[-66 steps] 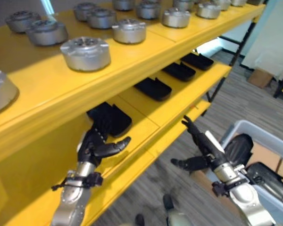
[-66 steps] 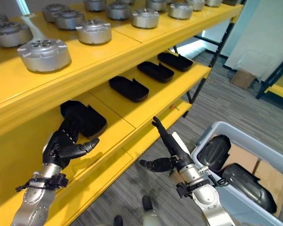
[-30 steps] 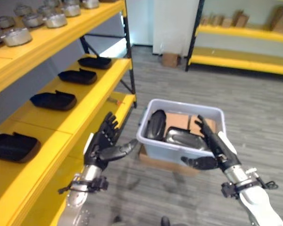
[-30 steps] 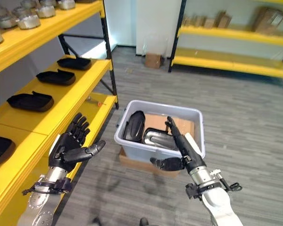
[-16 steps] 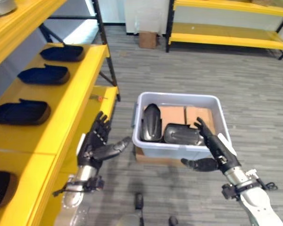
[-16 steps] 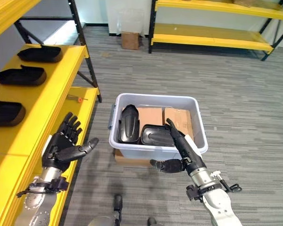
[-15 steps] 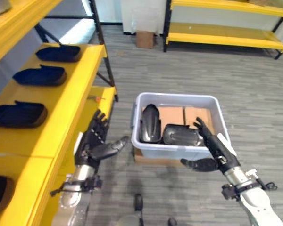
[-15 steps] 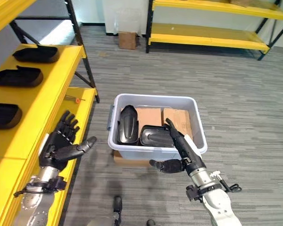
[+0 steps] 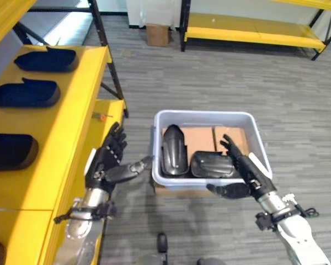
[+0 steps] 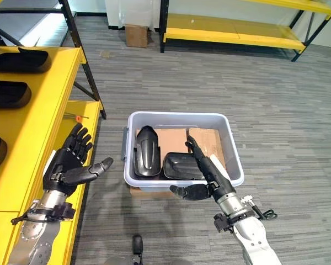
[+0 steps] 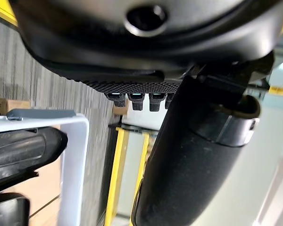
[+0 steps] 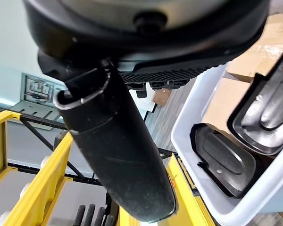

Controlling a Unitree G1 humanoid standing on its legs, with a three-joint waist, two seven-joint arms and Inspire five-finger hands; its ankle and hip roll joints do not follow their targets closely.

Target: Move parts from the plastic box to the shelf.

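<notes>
Over box front rim, right hand (image 10: 209,175) fingers straight, spread, empty. Left hand (image 10: 69,164) splayed wide beside yellow shelf (image 9: 60,141), empty. Two black parts (image 10: 146,158) inside plastic box (image 10: 231,144) on floor; more on shelf.

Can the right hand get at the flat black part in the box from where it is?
Probably yes. The right hand is open, just over the box's near rim, with the flat part right beside it. Nothing covers the part; the upright part stands to its left.
</notes>
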